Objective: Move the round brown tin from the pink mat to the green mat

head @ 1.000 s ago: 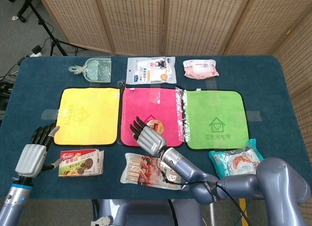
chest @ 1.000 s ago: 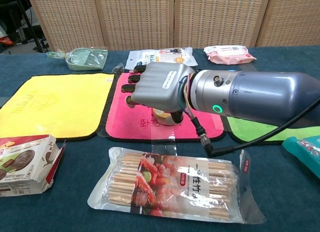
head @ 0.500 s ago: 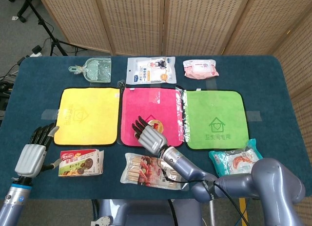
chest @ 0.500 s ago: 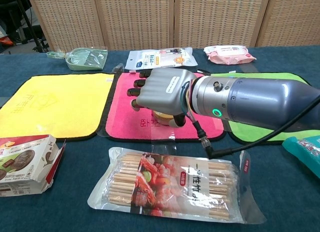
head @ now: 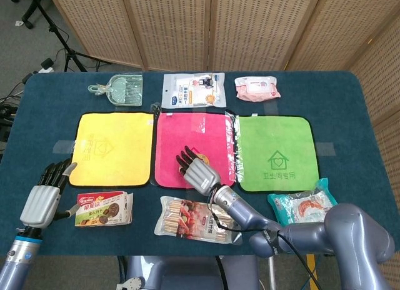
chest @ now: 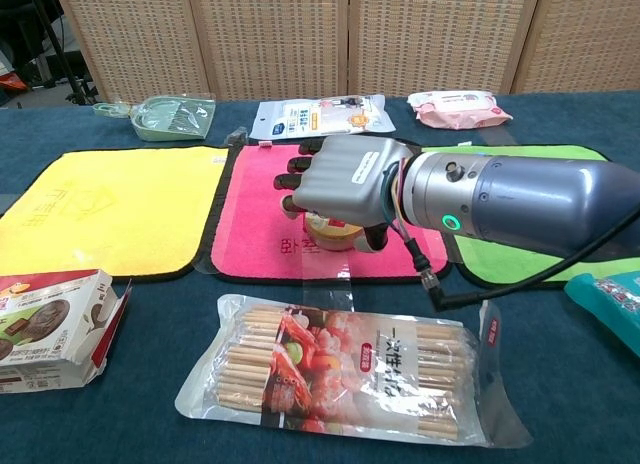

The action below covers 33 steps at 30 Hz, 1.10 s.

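Note:
The round brown tin (chest: 331, 229) stands on the pink mat (chest: 258, 219), near the mat's front middle. My right hand (chest: 346, 182) lies palm-down just over it, fingers stretched out and apart above the lid, thumb down beside the tin's right side. In the head view this hand (head: 196, 171) covers most of the tin (head: 202, 158) on the pink mat (head: 187, 130). The green mat (head: 274, 152) lies bare just to the right, and shows behind the forearm as a green mat (chest: 497, 261) strip. My left hand (head: 44, 197) hangs open at the table's front left corner, holding nothing.
A snack box (head: 103, 209) and a pack of bamboo sticks (chest: 340, 369) lie along the front edge. A teal packet (head: 301, 205) sits front right. The yellow mat (head: 112, 146) is at left. A white pouch (head: 192, 90), wipes (head: 257, 88) and a green dustpan with a brush line the back.
My right hand has slid to the right and settled lower over the tin. The tin stays on the pink mat. The left hand has not moved.

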Tool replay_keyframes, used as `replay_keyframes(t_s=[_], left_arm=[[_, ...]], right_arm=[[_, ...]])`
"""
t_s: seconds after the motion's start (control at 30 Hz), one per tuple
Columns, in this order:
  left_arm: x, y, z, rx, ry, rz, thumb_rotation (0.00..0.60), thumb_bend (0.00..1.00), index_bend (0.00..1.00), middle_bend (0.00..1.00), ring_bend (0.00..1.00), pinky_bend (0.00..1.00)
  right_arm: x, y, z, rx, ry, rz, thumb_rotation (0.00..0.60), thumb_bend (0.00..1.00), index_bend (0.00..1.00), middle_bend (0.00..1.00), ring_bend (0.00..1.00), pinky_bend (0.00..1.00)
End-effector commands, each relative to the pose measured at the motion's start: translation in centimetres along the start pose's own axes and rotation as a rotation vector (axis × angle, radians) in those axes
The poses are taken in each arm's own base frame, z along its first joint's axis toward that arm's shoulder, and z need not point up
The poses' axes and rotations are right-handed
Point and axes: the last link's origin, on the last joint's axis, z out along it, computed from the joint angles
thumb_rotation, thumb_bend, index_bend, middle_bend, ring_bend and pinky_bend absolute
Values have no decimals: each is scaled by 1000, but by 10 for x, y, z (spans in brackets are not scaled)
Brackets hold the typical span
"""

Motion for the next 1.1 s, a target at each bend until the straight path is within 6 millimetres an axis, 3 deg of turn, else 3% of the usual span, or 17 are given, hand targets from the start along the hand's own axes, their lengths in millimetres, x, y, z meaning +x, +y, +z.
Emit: replay_keyframes(t_s=[0.03,1.1], left_arm=[[0,0,0,-2,1,-1,600,160,22,0,0,0],[0,-1,0,1,-1,-6,600,162,20,0,0,0]], right_arm=[[-1,0,0,1,-2,0,600,363,194,56,0,11],[4,-19,18,6,16,22,600,363,238,56,0,23]])
